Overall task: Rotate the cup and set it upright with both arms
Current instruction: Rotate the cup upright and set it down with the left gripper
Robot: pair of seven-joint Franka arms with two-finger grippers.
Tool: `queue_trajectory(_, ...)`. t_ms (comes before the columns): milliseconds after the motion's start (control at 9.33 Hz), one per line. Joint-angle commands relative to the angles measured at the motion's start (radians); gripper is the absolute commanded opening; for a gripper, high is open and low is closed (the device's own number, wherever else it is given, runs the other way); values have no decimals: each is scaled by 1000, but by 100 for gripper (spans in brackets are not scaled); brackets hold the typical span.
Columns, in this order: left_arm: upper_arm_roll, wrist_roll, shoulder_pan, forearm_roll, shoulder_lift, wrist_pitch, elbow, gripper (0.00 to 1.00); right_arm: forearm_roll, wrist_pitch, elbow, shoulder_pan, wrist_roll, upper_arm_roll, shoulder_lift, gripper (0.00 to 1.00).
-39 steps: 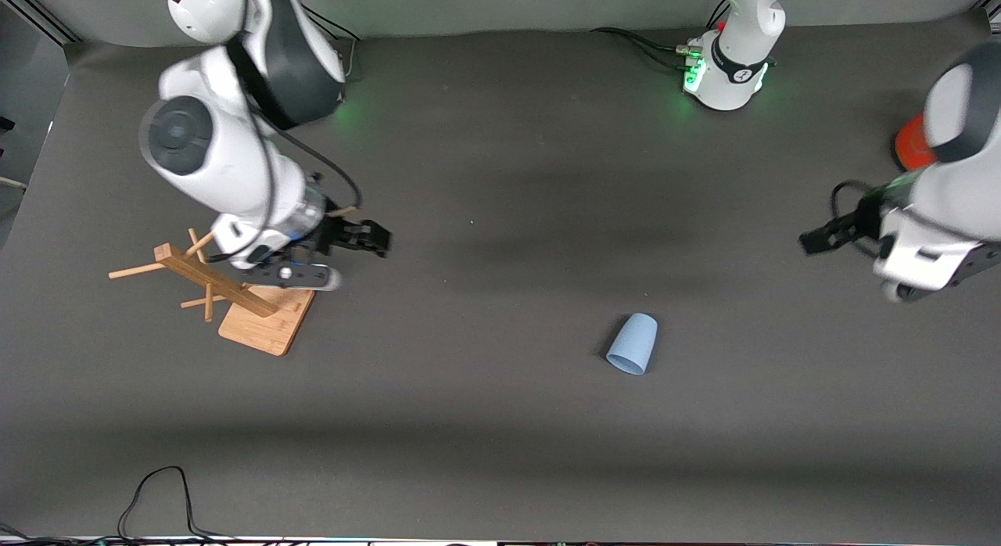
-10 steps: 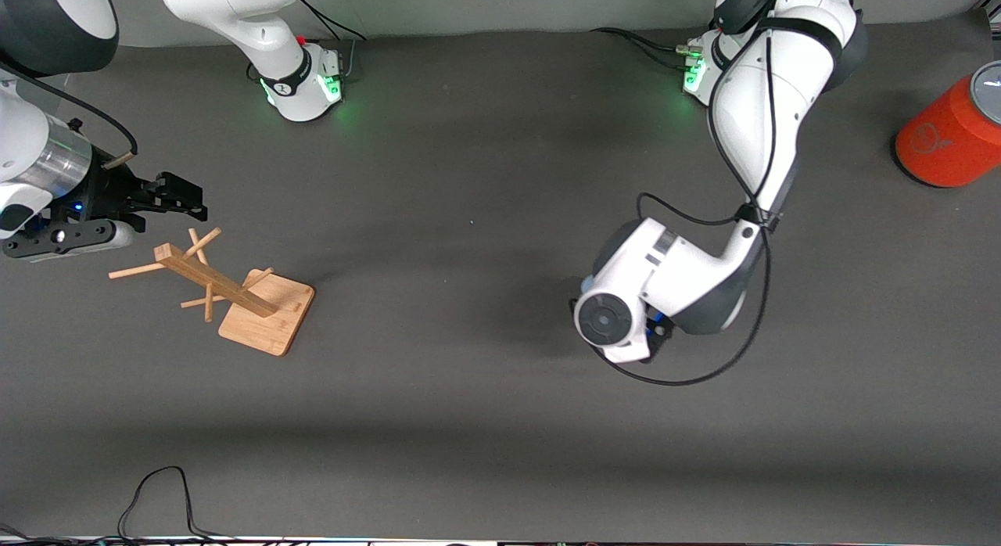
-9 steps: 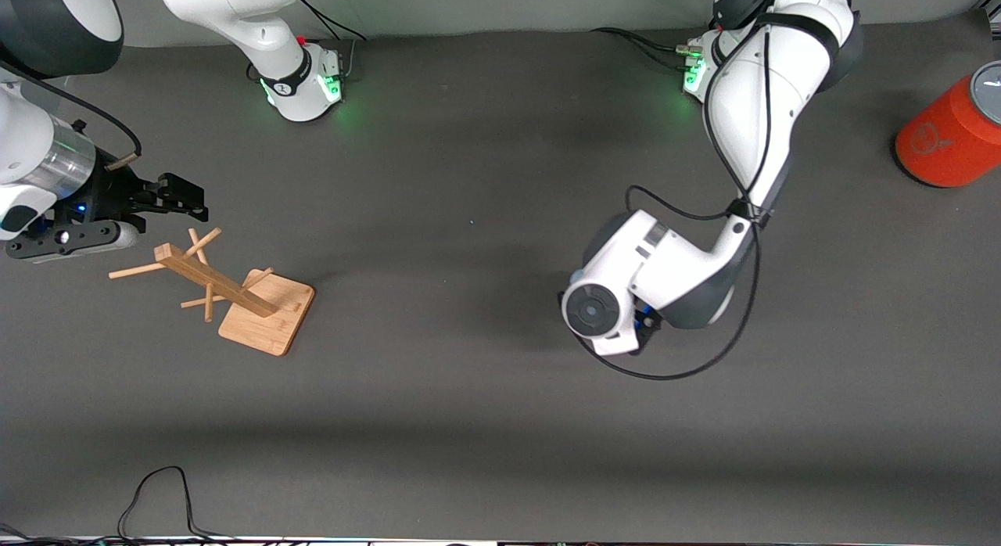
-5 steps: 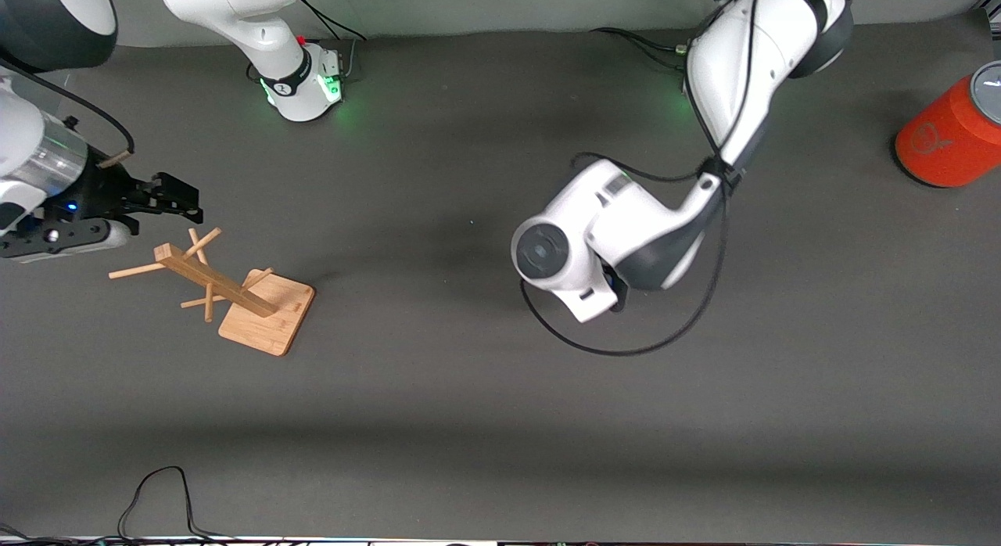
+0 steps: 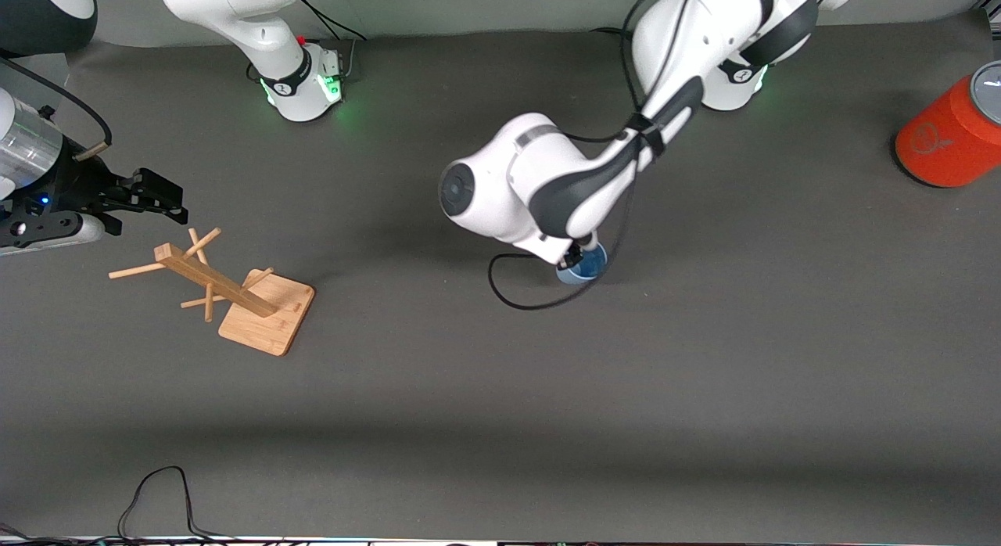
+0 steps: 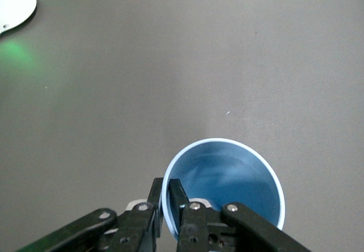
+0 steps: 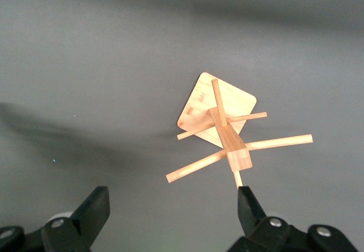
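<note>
The pale-blue cup [image 5: 585,267] is held mouth up at the middle of the table, mostly hidden under the left arm's wrist in the front view. In the left wrist view the cup [image 6: 227,175] shows its open mouth and blue inside. My left gripper [image 6: 168,196] is shut on the cup's rim, one finger outside the wall and one inside. I cannot tell whether the cup's base touches the table. My right gripper [image 5: 160,199] is open and empty at the right arm's end, high up to the side of the wooden rack. Its spread fingers [image 7: 95,207] show in the right wrist view.
A wooden peg rack [image 5: 235,296] on a square base stands at the right arm's end, also in the right wrist view [image 7: 223,128]. An orange can [image 5: 948,139] stands at the left arm's end. A black cable [image 5: 156,491] loops at the front edge.
The left arm has carried the cup from nearer the front camera toward the table's middle and the right arm's end. The right gripper has moved well away from the rack, still open.
</note>
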Motion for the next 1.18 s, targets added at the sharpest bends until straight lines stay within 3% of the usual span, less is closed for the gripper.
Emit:
queue_trajectory(0, 16, -58, -63, 39, 20, -8, -55, 0, -16, -12, 16, -3, -2, -7, 3, 100)
queue_trajectory(536, 22, -25, -111, 40, 63, 8, -84, 0, -16, -7, 16, -3, -6, -12, 8, 100)
queue_trajectory(643, 22, 4, -117, 40, 70, 19, -86, 35, -16, -7, 16, -2, -6, -12, 9, 100)
queue_trajectory(750, 22, 34, -136, 49, 70, 13, -93, 99, -16, -7, 18, -2, -6, -12, 11, 100)
queue_trajectory(1071, 8, 200, -130, 27, 45, -1, -87, 100, -16, -10, 18, -2, -17, -15, 3, 100)
